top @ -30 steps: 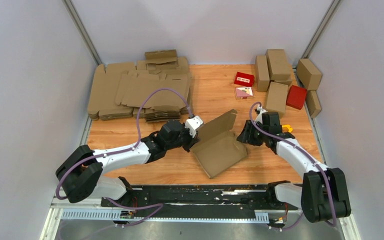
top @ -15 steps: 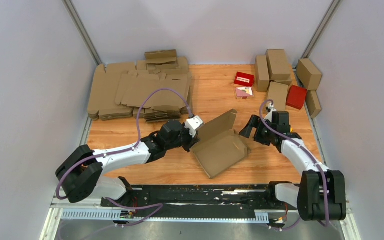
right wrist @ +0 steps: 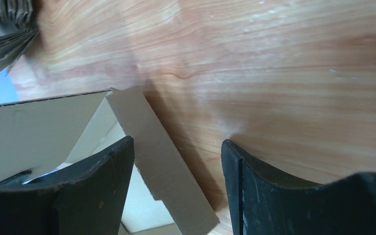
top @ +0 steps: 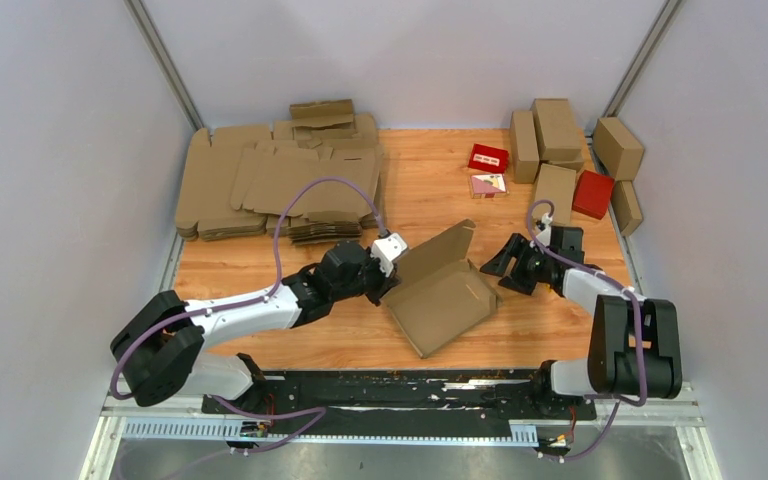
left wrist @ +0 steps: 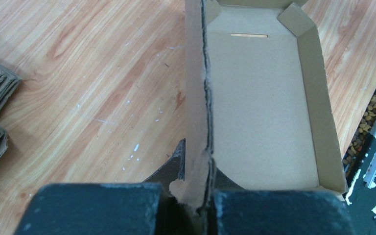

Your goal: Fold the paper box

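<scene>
The paper box (top: 445,300) is located near the middle of the bench (top: 430,195), between the two arms, with its shallow tray lying flat on the wood and turned at an angle to the bench edges. A lid panel (top: 438,250) is raised along the far side of the tray. The left pincer (left wrist: 197,208) is clamped on the edge of this raised panel, with the cardboard pinched between both fingers, as seen in the left wrist view. The right pincer (top: 505,268) is positioned low over the bench, just beside the right corner of the box; its jaws are set apart and nothing is held in them. In the right wrist view, a narrow flap (right wrist: 156,161) of the box is seen between the parted fingers; contact with it cannot be determined. A stack of flat blanks (top: 280,185) is placed at the far left of the bench, and finished brown boxes (top: 552,130) with red boxes (top: 592,193) are grouped at the far right.
</scene>
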Motion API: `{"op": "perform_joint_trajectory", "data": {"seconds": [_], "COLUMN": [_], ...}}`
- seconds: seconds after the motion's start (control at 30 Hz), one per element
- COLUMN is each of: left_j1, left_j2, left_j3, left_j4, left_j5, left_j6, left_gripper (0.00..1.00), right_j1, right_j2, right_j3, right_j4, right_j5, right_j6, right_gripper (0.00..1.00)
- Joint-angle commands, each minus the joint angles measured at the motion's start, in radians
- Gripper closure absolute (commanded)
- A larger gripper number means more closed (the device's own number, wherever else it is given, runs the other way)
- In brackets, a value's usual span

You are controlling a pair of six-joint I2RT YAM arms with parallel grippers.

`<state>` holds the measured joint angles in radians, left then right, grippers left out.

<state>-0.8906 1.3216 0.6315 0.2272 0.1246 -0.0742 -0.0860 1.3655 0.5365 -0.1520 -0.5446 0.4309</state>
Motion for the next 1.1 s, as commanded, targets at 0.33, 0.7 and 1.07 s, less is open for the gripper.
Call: {"op": "perform_joint_trajectory", "data": {"seconds": [0.33, 0.7, 1.07], "left_j1": [-0.061, -0.068, -0.068], "left_j2": [-0.05, -0.044, -0.044], "left_j3": [0.027, 0.029, 0.022], "left_j4": [0.02, 0.013, 0.037], "left_j5": [-0.011, -0.07, -0.043], "left_j6": [0.041, 0.038, 0.025], "left_gripper": [0.97, 0.98, 0.98], "right_j1": [0.002, 0.003, 0.076], "right_j2": [0.01, -0.121, -0.148], "right_j3": [-0.059, -0.096, -0.075], "right_j4": [0.084, 0.04, -0.007], "right_j5": [-0.202, -0.241, -0.15], "right_j6": [0.023, -0.009, -0.032], "right_gripper": [0.49, 0.41, 0.52]}}
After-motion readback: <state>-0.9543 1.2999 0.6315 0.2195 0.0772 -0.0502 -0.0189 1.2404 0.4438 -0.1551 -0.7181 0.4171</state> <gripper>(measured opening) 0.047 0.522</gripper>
